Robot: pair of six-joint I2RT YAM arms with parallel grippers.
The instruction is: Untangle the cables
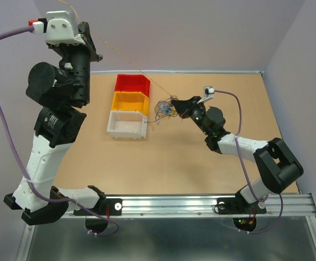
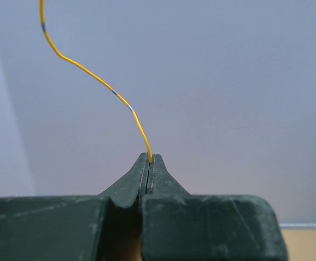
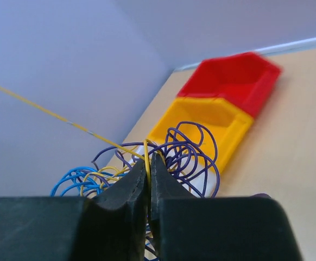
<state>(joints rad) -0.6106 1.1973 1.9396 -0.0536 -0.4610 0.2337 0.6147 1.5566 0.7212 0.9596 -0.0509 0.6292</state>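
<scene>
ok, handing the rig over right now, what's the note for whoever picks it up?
Left gripper: shut on the yellow wire, arm raised high at the far left.
Right gripper: shut on the same wire, at the clump, held up above the table.
Wires: the yellow wire runs taut between the two grippers. Purple, blue and more yellow loops are tangled in the clump, just right of the yellow bin.
Done: a long stretch of one wire is drawn out.
Left: free the rest of it, then separate the others.
</scene>
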